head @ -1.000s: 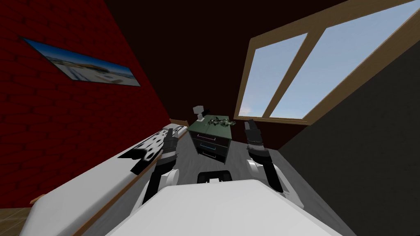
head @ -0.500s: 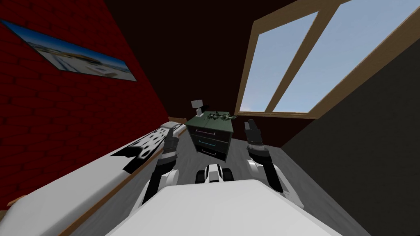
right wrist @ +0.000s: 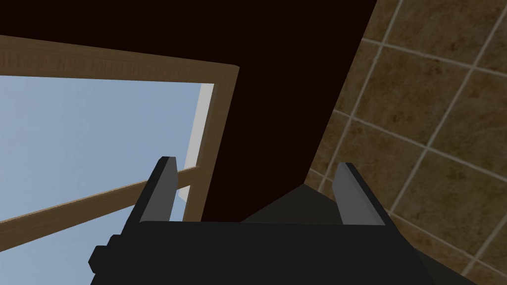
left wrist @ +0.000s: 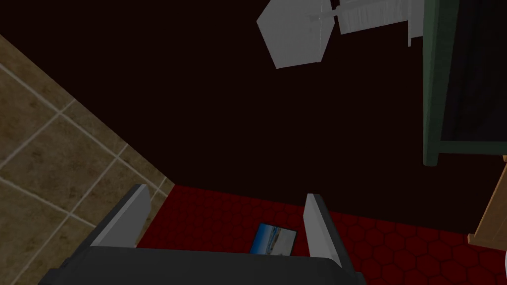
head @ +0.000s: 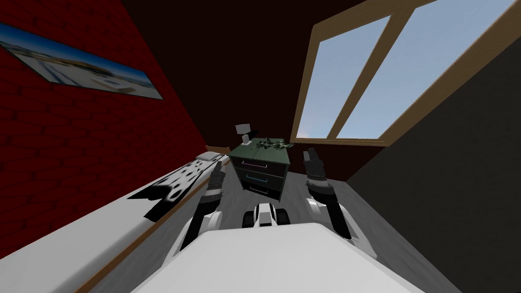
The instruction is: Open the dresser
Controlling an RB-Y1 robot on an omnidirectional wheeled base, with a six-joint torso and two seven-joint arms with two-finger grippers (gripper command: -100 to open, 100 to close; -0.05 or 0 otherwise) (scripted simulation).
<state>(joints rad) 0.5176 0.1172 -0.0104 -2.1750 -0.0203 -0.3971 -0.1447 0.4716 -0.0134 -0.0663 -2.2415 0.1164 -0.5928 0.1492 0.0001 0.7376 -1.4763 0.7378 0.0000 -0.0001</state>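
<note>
Window [head: 356, 81]: wood-framed, split by a slanted bar, with sky behind; set in the dark wall to the robot's right.
Bed [head: 76, 244]: white, along the red brick wall on the robot's left; a black-and-white spotted blanket [head: 178, 183] lies across it near the head end.
Dresser [head: 262, 170]: dark green top and three dark drawers, all flush and closed. It stands ahead of the robot on the grey floor, between the bed's head and the window.
Lamp [head: 244, 133]: pale grey, on the dresser's back left corner.
Plant [head: 272, 145]: green sprigs lying on the dresser top.
Left gripper [left wrist: 225, 195]: raised, fingers spread and holding nothing; short of the dresser's left side, apart from it.
Right gripper [right wrist: 256, 163]: raised, fingers spread and holding nothing; off the dresser's right side, no contact.
</note>
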